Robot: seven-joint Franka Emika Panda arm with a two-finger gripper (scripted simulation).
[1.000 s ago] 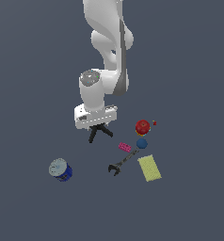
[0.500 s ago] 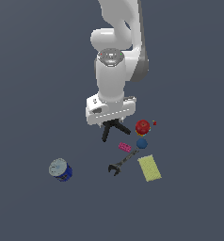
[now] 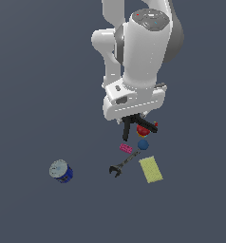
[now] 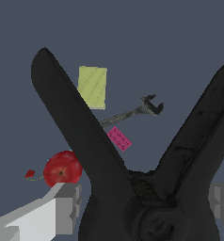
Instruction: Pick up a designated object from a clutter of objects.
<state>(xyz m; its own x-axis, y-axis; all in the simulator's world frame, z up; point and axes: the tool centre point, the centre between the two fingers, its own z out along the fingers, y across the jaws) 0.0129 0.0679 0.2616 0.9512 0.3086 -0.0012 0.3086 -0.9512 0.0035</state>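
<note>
The gripper is clenched on the black clamp, which hangs below it, lifted off the floor above the other items. In the wrist view the clamp fills most of the picture, its 2 handles splayed apart in a V, with a grey finger pressed against each side of its body.

On the dark floor in the exterior view, the red apple sits just under the gripper, with the blue ball just below it. The pink brick lies beside the blue ball, near the wrench. The yellow block lies at the wrench's right in that view. The blue can stands well apart on the exterior view's left.
</note>
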